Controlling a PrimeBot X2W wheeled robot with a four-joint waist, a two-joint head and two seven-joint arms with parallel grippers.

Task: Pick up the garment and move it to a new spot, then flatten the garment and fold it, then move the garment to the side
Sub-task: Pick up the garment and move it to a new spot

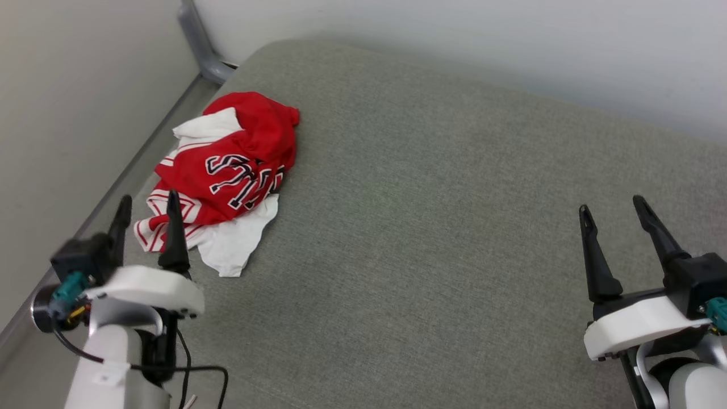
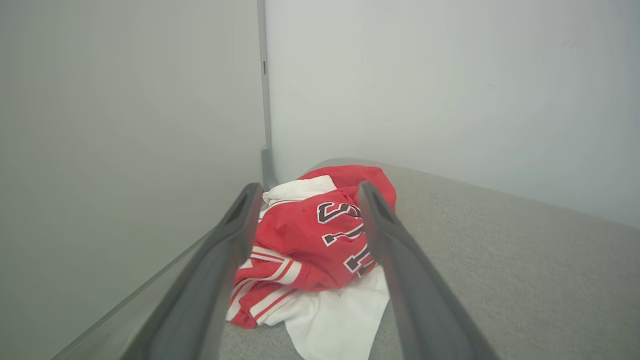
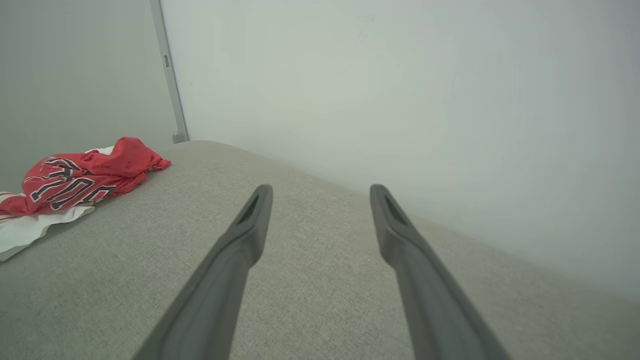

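The garment (image 1: 233, 170) lies crumpled near the far left corner of the grey cushion, red with black white-outlined letters, white sleeves spilling out below. My left gripper (image 1: 147, 205) hovers open just in front of its near edge, nothing between the fingers. Through the left wrist view the garment (image 2: 310, 240) sits right ahead, framed by the open left gripper (image 2: 306, 192). My right gripper (image 1: 612, 204) stands open far to the right over bare cushion. From the right wrist view the garment (image 3: 85, 177) lies far left, and the right gripper (image 3: 320, 192) points at the wall.
The grey cushioned surface (image 1: 443, 227) spreads wide to the right of the garment. Pale walls close it in at the left and back, with a grey metal post (image 1: 199, 45) in the corner. A gap runs along the cushion's left edge (image 1: 113, 187).
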